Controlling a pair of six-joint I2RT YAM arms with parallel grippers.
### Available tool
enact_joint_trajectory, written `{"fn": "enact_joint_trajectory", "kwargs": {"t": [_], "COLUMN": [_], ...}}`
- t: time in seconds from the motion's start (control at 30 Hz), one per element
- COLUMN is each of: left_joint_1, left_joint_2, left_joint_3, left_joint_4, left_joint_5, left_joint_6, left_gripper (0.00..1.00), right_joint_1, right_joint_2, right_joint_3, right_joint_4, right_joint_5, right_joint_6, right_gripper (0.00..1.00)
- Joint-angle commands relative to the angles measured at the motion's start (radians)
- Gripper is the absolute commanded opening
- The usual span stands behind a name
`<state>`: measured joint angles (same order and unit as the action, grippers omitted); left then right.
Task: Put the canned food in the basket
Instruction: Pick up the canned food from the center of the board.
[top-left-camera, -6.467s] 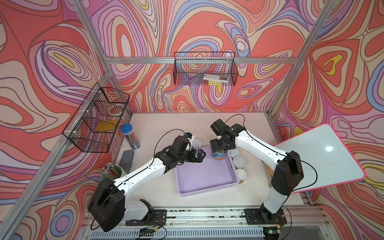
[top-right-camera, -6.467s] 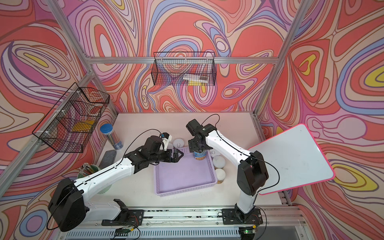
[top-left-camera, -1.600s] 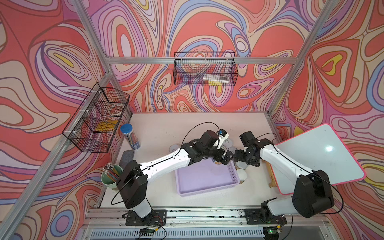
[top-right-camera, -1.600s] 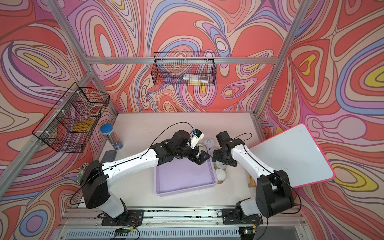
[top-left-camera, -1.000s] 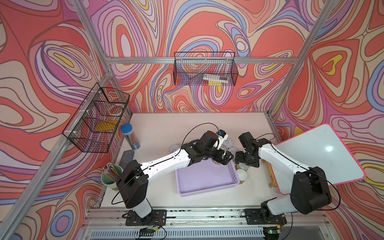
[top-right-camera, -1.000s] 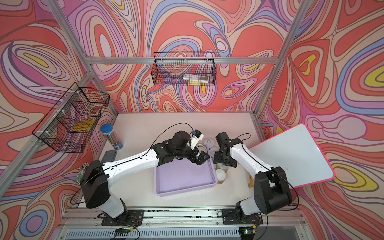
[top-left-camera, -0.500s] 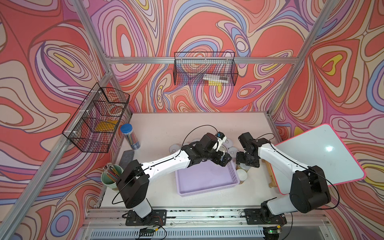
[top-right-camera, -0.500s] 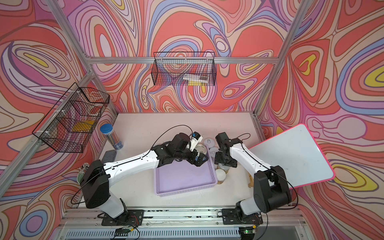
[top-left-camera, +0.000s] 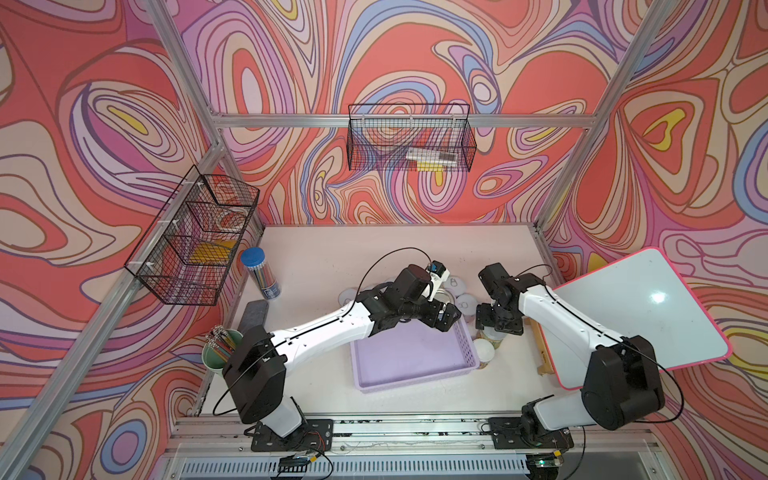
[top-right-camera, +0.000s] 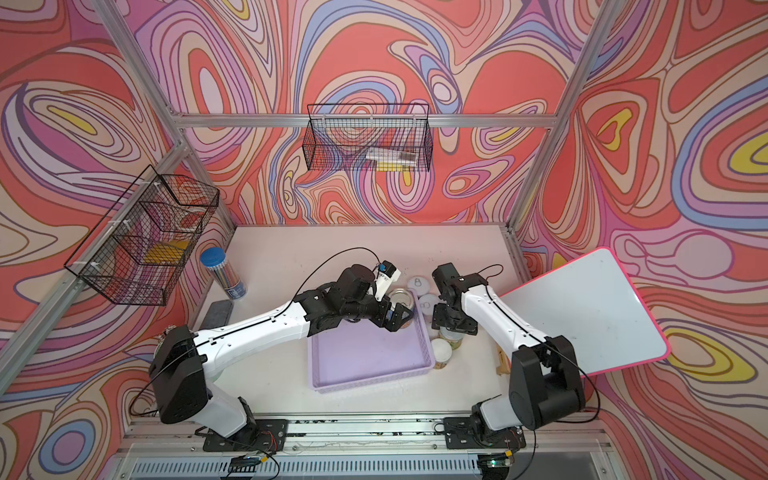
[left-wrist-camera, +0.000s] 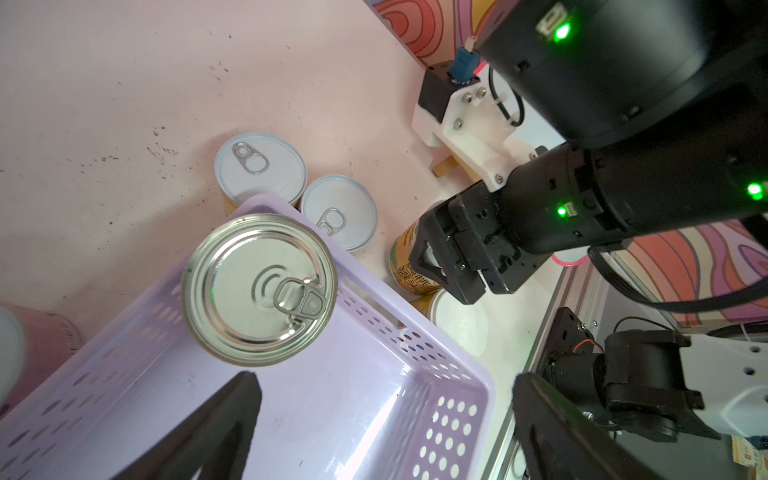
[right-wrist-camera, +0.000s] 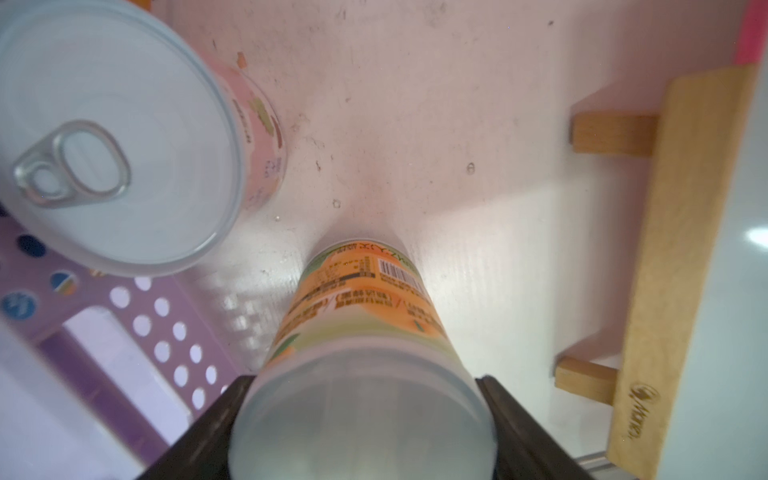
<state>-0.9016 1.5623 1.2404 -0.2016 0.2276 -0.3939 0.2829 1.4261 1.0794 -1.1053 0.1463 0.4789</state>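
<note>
Orange-labelled can (right-wrist-camera: 365, 316) upright beside basket (right-wrist-camera: 62, 353), in right claw's (right-wrist-camera: 363, 388) grip.

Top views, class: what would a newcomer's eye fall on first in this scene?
The swirling red, pink and purple walls all round the booth strike first. Next, the two arms meeting over the lilac basket mid-table: the left gripper open beside a big silver-lidded can at its far right corner, the right gripper clamped on a yellow-labelled can just outside its right wall.
</note>
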Motion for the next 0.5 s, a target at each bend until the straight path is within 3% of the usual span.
{"fn": "enact_joint_trajectory", "kwargs": {"t": [0.0,0.47], "left_joint_1": [0.006,0.007], "left_joint_2": [-0.06,-0.089], "left_joint_3": [0.026,0.008], "left_joint_4": [-0.056,-0.087], "left_joint_5": [-0.05,-0.048], "left_joint_6": [0.038,0.028], "left_gripper": [0.99,0.99], "right_joint_1": [-0.002,0.012], "right_joint_2": [-0.094,-0.185], "right_joint_3": [0.104,0.19], "right_joint_4": [-0.085,-0.167], "right_joint_5": [0.049,0.027], "right_joint_6": [-0.009,-0.012], "right_gripper": [0.64,0.57]}}
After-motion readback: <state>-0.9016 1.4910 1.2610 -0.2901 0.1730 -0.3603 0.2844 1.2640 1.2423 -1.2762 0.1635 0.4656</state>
